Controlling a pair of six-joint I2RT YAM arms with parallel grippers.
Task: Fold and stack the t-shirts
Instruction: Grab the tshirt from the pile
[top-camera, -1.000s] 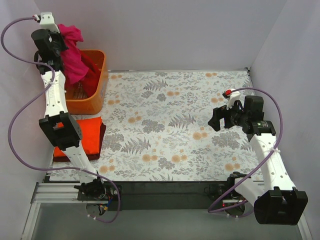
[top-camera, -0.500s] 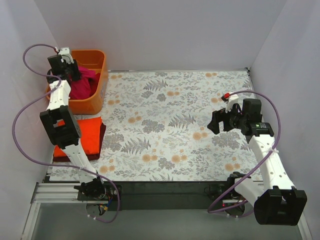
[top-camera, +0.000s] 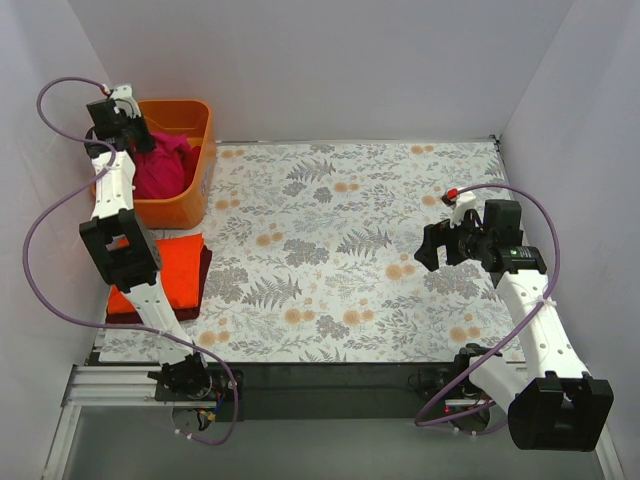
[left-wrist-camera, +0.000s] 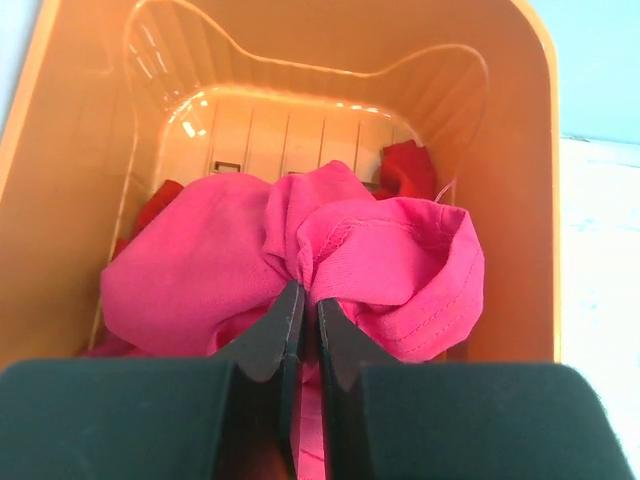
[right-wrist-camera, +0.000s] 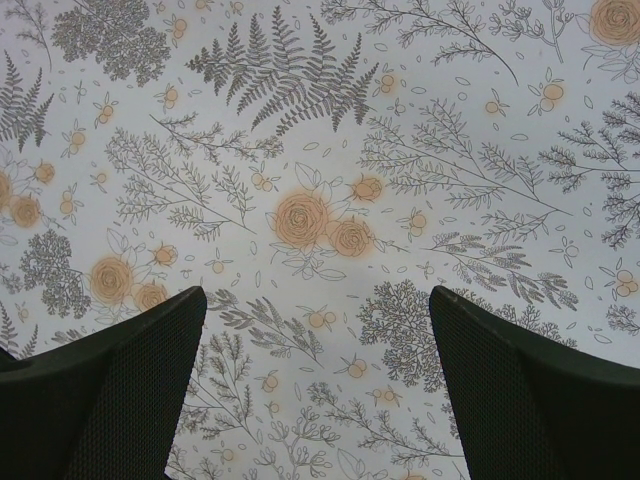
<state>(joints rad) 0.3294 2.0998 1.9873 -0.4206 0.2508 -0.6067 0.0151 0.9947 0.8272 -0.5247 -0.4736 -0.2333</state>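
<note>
Looking down from the top view, we see that the pink tee (top-camera: 166, 166), which hung high above the tub (top-camera: 205, 135) a second ago, has dropped back inside it at eleven o'clock; the left gripper (top-camera: 135, 135) has come down with it. We judge the pull-out has to be redone, or the grasp is being reset, so this tee is not yet on the cloth (top-camera: 330, 210). At nine o'clock a folded orange tee (top-camera: 178, 272) lies flat on a maroon one (top-camera: 205, 262), a neat square stack; the right gripper (top-camera: 432, 246) hovers at three o'clock.

From the left wrist we see the left gripper (left-wrist-camera: 305, 302) pinched tight on a bunched fold of the pink tee (left-wrist-camera: 390, 260); the knit is soft, matte and crumpled, with a stitched hem curling at three o'clock; a red tee (left-wrist-camera: 408, 166) peeks out behind at one o'clock; the tub (left-wrist-camera: 90, 110) is glossy, ribbed, rigid plastic.

From the right wrist, the right gripper (right-wrist-camera: 312, 295) stands wide apart and holds nothing above the flat floral cloth (right-wrist-camera: 320, 130).
</note>
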